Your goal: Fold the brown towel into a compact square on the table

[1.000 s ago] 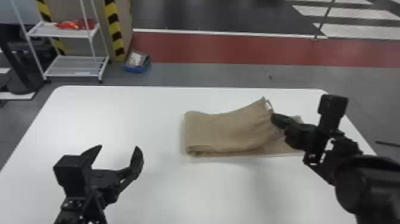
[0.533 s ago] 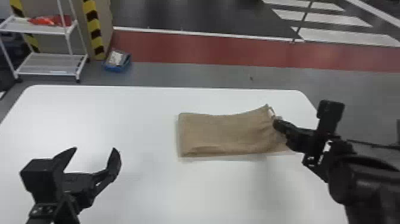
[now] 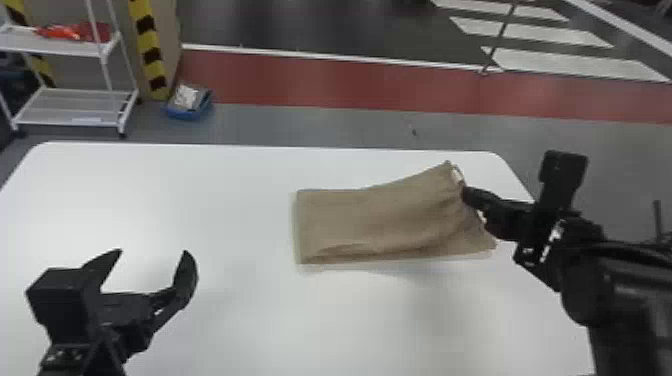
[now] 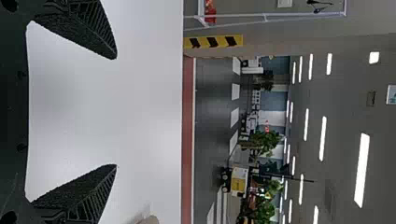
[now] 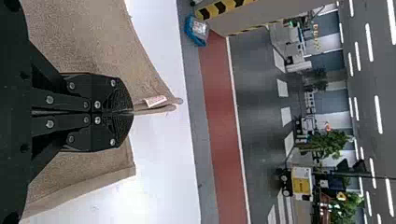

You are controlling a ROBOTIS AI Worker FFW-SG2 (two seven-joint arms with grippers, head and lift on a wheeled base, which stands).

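The brown towel (image 3: 380,220) lies folded as a long rectangle on the right half of the white table, its right end lifted and bunched. My right gripper (image 3: 467,195) is at that raised end. In the right wrist view my right gripper (image 5: 133,112) is shut on the towel (image 5: 79,37), with a pinched edge and a small white tag sticking out past the fingertips. My left gripper (image 3: 152,255) stands open over the table's left side, away from the towel. In the left wrist view the left gripper (image 4: 116,112) has nothing between its fingers.
The white table (image 3: 200,200) extends below both arms, its far edge running behind the towel. On the floor beyond stand a white wire shelf (image 3: 65,105) and a blue bin (image 3: 189,102) beside a striped post.
The head view has turned, shifting the scene. The towel's right end, held in my right gripper, rises higher above the lower layer than half a second ago. My left gripper has stayed open.
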